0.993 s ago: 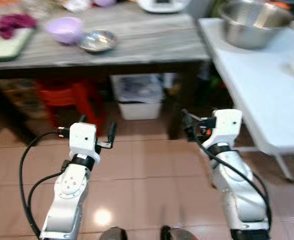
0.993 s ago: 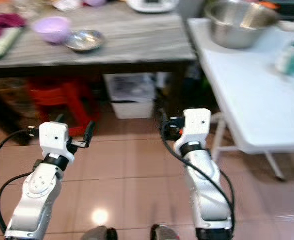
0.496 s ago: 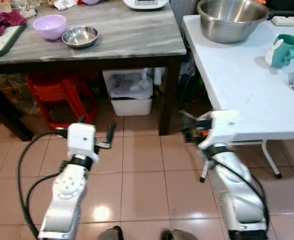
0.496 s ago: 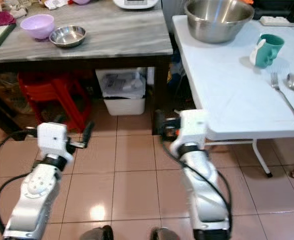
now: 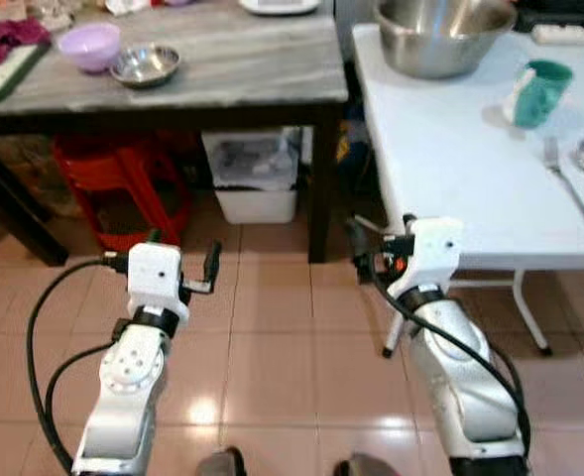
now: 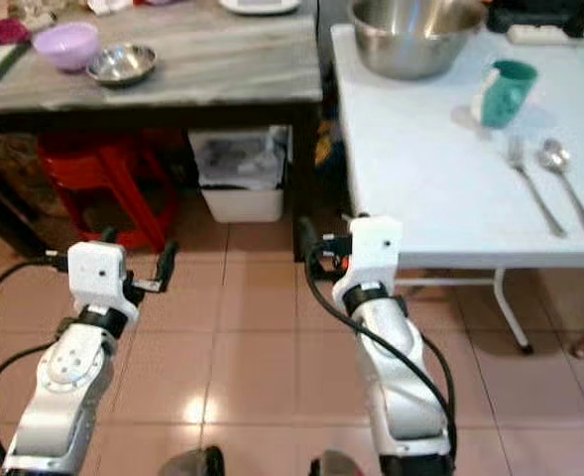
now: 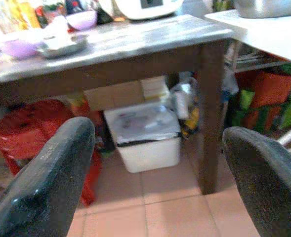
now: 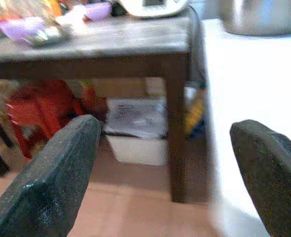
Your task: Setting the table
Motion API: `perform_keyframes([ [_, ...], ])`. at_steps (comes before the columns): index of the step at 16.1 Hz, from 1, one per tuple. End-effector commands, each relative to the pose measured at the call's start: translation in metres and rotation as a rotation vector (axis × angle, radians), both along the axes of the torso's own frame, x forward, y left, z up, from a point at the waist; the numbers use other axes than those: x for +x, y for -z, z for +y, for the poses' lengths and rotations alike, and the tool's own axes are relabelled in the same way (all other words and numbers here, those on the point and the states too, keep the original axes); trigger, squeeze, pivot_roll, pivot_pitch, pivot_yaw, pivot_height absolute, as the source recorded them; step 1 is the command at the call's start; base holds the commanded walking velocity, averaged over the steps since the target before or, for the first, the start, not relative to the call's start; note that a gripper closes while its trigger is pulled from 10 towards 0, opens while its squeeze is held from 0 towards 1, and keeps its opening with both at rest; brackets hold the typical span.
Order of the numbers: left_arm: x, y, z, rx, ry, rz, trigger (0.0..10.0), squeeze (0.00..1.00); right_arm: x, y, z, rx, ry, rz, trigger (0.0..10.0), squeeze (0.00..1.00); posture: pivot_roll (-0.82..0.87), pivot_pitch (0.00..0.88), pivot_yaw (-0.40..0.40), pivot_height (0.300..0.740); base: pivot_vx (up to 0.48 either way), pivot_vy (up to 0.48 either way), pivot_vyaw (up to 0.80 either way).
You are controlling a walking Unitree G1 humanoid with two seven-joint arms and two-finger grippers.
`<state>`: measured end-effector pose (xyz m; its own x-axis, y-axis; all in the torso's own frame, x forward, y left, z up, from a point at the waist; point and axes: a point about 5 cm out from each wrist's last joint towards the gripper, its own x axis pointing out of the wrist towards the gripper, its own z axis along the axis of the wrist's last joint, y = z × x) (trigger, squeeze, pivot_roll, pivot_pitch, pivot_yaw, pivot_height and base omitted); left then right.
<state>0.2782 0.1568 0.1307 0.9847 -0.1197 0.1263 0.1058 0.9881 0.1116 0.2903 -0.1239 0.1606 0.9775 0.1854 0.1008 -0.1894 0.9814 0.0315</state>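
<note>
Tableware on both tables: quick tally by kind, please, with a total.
Bowls: 4, two purple bowls, a small steel bowl and a big steel bowl.
Mugs: 1, the green mug.
Forks: 1, the fork.
Spoons: 1, the spoon.
Total: 7.

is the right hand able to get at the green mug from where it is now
Probably not yet. The right hand hangs open by the white table's near edge, and the green mug stands far back on top beside the steel bowl. Nothing blocks it; it needs to get closer.
</note>
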Motion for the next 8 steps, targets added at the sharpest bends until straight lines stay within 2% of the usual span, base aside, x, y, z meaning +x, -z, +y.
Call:
perform_keyframes([
  [1,-0.001,0.0013,-0.0008,0.012,0.011,0.007,10.0,0.0,0.0003,-0.0017,-0.0025,0.0,0.016,-0.008,10.0,0.0,-0.09,0.195,0.044,0.74,0.0,-0.315,0.0],
  [3,-0.0009,0.0011,-0.0006,0.012,0.011,0.006,10.0,0.0,0.0002,-0.0015,-0.0023,0.001,0.018,-0.009,10.0,0.0,-0.09,0.195,0.044,0.74,0.0,-0.306,0.0],
  [8,-0.0009,-0.002,-0.0011,-0.014,0.02,-0.012,10.0,0.0,0.0008,-0.0007,-0.0031,0.001,0.024,-0.008,10.0,0.0,-0.09,0.195,0.046,0.74,0.0,0.0,0.0],
])
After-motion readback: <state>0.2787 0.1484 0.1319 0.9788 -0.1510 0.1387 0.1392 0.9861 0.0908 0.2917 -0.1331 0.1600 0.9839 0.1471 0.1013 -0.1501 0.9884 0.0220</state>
